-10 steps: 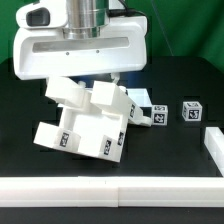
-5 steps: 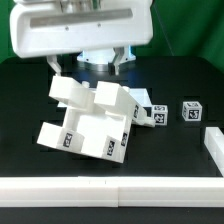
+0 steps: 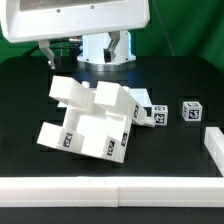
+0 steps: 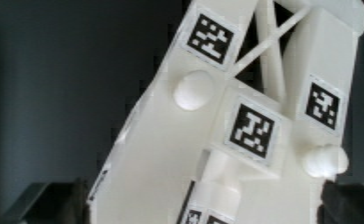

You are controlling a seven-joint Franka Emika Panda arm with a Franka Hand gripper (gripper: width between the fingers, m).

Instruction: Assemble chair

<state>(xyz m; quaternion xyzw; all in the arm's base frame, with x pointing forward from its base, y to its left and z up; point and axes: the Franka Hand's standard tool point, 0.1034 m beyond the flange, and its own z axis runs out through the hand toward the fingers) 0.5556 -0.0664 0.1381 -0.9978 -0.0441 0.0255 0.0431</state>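
Nearest me, along the bottom of the exterior frame, a long plain white rail (image 3: 110, 195) runs across the edge of the matte black surface (image 3: 30, 160). Just past it, in the middle of the frame, sits the chunky white plastic chair assembly (image 3: 92, 125). Its blocky parts are joined into one tilted cluster, with black-and-white square tags on the faces turned my way. It rests on the surface and nothing grips it.

Just beside its right end is a small white tagged cube (image 3: 158, 115). A second tagged cube (image 3: 190, 110) stands apart, further right. At the right edge, a white part (image 3: 214, 145) is cut off by the frame.

Further back, upper centre, stands the arm's white base (image 3: 105, 47). Across the top hangs the broad white wrist housing (image 3: 75, 20), well above the chair. The hand's fingers show below it in the exterior view, and they are wide apart.

In the wrist view the tagged white parts fill the picture, with a round white boss (image 4: 193, 92) on one face.
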